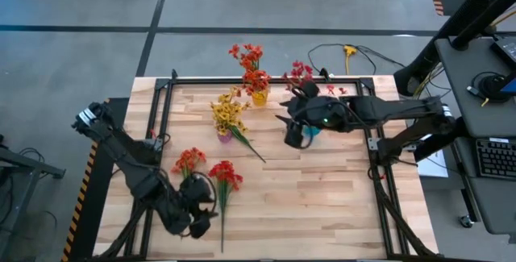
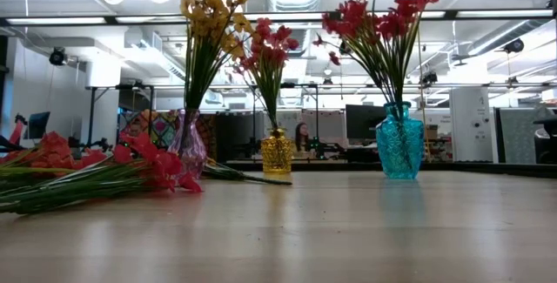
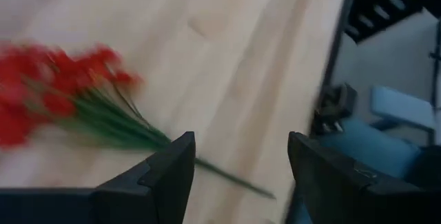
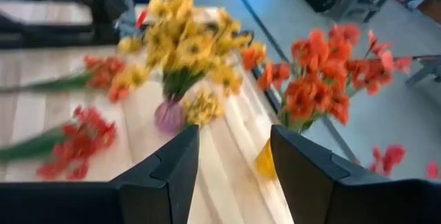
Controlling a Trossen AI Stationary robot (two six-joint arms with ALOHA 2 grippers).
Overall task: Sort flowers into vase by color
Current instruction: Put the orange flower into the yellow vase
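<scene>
- Left hand [image 1: 197, 223], lower left of high view: fingers [image 3: 169, 172] apart, nothing between them, just beside the stem end of a red spray [image 1: 224, 177].
- Red spray and an orange-red spray [image 1: 188, 162] lie flat on the worktop [image 1: 322, 197], left of centre.
- Right hand [image 1: 296, 137], upper centre-right: fingers [image 4: 172, 172] apart, nothing held, next to the blue vase [image 2: 399, 144].
- Yellow flowers [image 1: 228, 110] stand in the purple vase [image 2: 189, 148]; orange-red ones [image 1: 254, 72] in the gold vase [image 2: 277, 152]; red ones [image 2: 383, 22] in the blue vase.

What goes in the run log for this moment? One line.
left gripper: open, near loose red flowers | right gripper: open, empty, by teal vase
</scene>
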